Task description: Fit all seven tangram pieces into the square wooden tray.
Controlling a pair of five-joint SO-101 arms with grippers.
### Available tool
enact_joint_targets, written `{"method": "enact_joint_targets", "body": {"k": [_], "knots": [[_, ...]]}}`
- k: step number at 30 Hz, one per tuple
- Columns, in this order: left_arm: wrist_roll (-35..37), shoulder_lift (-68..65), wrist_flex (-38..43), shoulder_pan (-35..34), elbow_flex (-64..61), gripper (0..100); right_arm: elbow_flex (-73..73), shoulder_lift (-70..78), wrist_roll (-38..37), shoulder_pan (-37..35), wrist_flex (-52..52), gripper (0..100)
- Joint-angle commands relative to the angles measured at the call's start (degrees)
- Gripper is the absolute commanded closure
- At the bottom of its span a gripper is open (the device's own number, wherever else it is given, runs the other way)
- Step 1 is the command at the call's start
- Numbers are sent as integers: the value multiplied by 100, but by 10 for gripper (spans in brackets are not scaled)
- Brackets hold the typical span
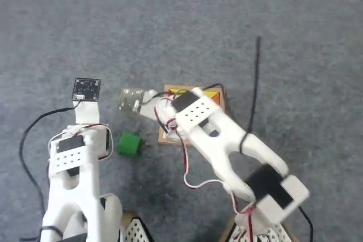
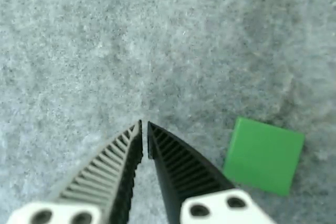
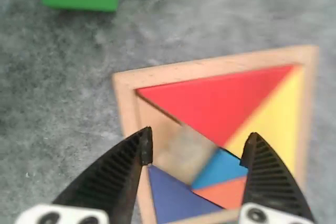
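Observation:
The square wooden tray point(image 3: 126, 103) holds a red triangle point(image 3: 215, 100), a yellow triangle point(image 3: 278, 114), a light blue piece point(image 3: 223, 166), an orange piece point(image 3: 228, 192) and a dark blue piece point(image 3: 170, 198). A bare square gap point(image 3: 181, 148) lies between them. My right gripper point(image 3: 199, 142) hangs open just above that gap with nothing between its fingers. The green square piece point(image 1: 129, 144) lies on the grey carpet to the left of the tray point(image 1: 165, 135). My left gripper point(image 2: 144, 125) is shut and empty over the carpet, with the green square piece point(image 2: 264, 156) a short way beside it.
Grey carpet covers the whole table. The right arm point(image 1: 215, 134) stretches over the tray and hides most of it in the high view. A thin black cable from the right arm stands up to the right of the tray. Loose cables hang from both arms.

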State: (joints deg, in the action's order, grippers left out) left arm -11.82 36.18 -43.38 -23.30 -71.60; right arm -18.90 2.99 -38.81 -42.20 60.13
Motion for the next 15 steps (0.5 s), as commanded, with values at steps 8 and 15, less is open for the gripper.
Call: {"method": "enact_joint_targets", "body": {"k": [8,15], "knots": [[62,193,114,-18,242,985,158,-523,1020,690,110,729],[62,193,114,-18,233,985,413,400,1336,681,277,786]]}}
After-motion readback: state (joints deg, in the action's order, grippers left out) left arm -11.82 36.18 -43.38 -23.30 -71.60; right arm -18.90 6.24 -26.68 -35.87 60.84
